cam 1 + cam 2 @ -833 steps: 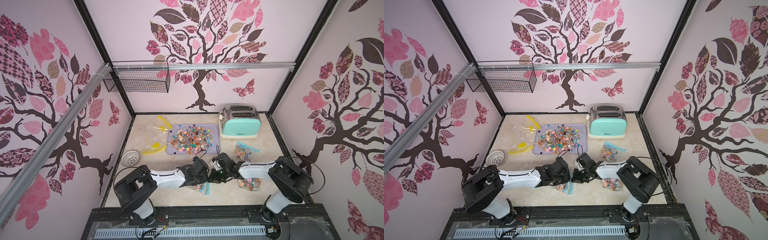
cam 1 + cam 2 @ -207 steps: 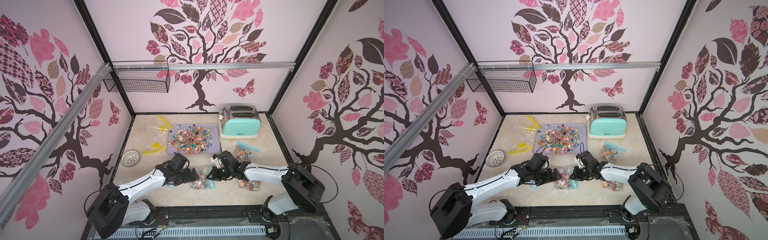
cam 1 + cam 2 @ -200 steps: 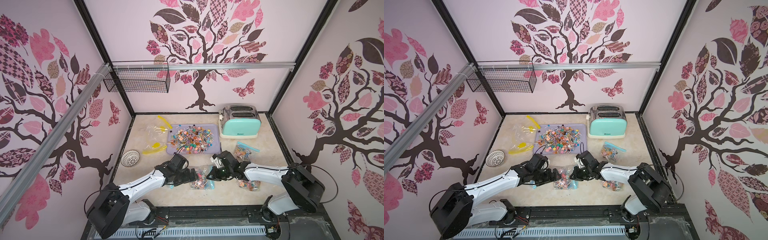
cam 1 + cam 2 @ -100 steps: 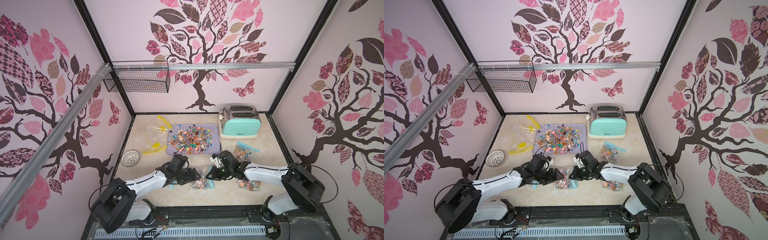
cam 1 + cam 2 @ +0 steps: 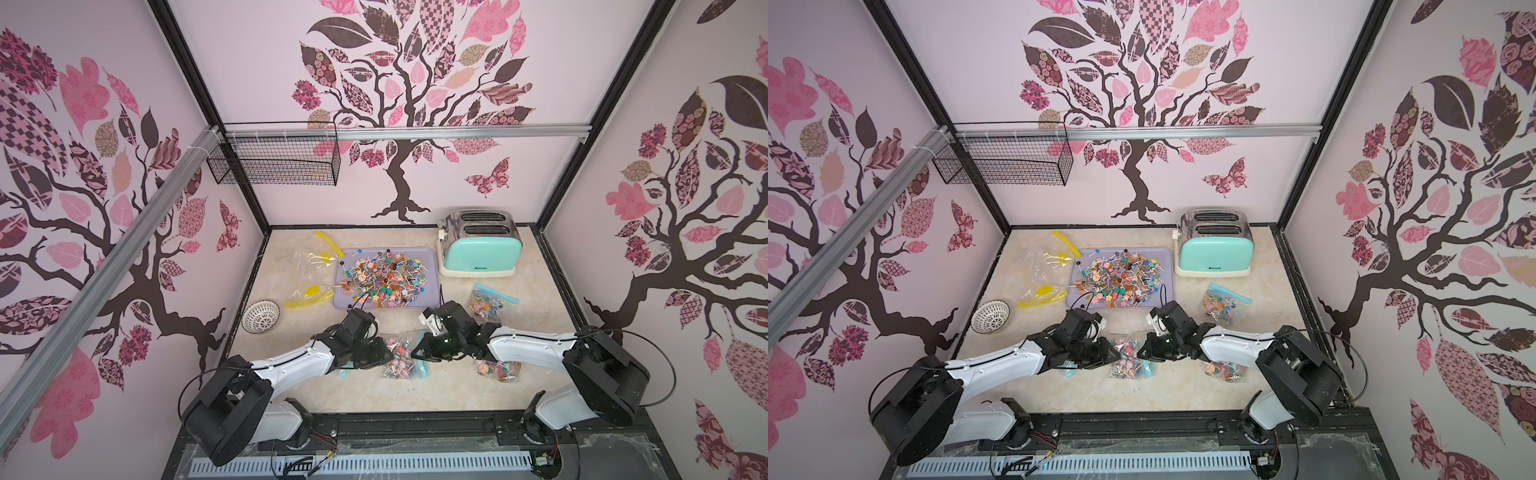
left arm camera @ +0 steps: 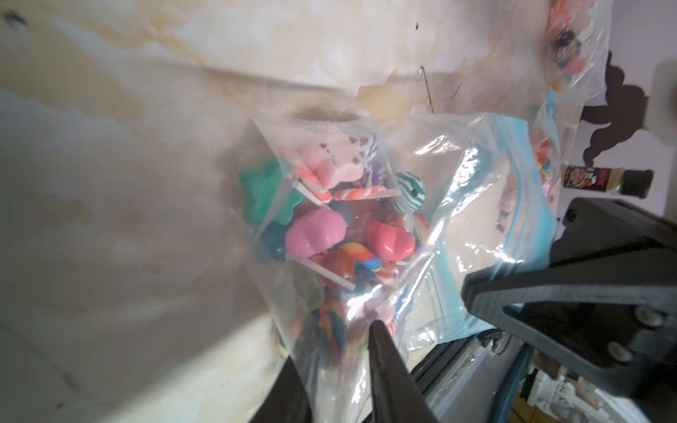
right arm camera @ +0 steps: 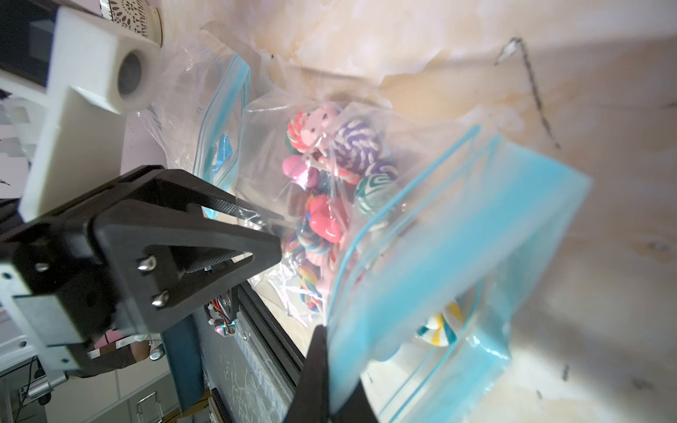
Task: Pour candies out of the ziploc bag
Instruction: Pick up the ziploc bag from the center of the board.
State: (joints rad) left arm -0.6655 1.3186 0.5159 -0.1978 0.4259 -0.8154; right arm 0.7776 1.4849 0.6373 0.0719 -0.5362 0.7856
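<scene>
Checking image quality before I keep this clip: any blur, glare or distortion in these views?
Both top views: sharp, evenly lit, with wide-angle distortion. Left wrist view: glare streaks on the ziploc bag. Right wrist view: its blue zip strip is blurred near the lens.

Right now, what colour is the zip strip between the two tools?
Light blue zip strip, clearest in the right wrist view.

Mint toaster (image 5: 482,253), patterned bowl (image 5: 261,316), black wire basket (image 5: 276,166)

A staged robot test booth: tree-papered walls (image 5: 257,62), black frame posts (image 5: 185,62), toaster (image 5: 480,249) on a marble-look counter (image 5: 415,390).
</scene>
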